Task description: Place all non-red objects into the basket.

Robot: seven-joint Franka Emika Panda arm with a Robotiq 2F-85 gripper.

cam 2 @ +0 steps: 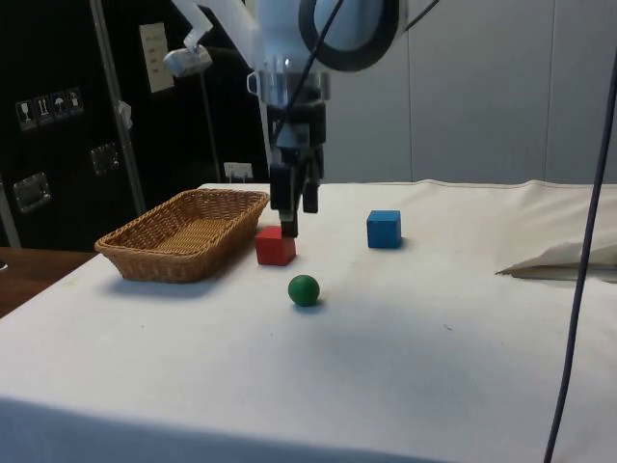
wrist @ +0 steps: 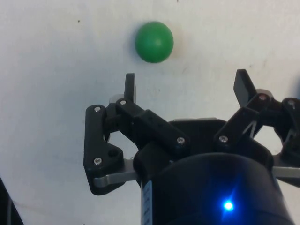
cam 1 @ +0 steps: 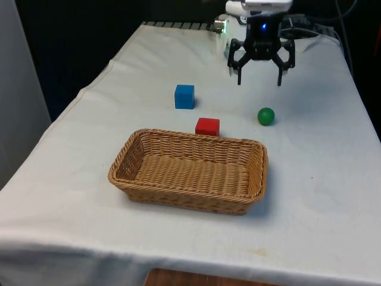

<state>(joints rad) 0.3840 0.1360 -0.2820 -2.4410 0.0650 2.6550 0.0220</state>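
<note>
A green ball (cam 1: pixel 266 116) (cam 2: pixel 304 289) (wrist: pixel 154 41) rests on the white cloth, on the front view's right of a red cube (cam 1: pixel 207 126) (cam 2: pixel 275 246). A blue cube (cam 1: pixel 184 96) (cam 2: pixel 384 229) stands farther back, towards the front view's left. The woven basket (cam 1: pixel 125 156) (cam 2: pixel 145 253) lies in front of the red cube with nothing inside. My gripper (cam 1: pixel 259 81) (cam 2: pixel 295 223) (wrist: pixel 186 84) hangs open in the air behind and above the green ball, with nothing between its fingers.
A crumpled fold of cloth or paper (cam 2: pixel 564 262) lies at the table's far end in the side view. The table's edges (cam 1: pixel 89 89) fall away on both sides of the front view.
</note>
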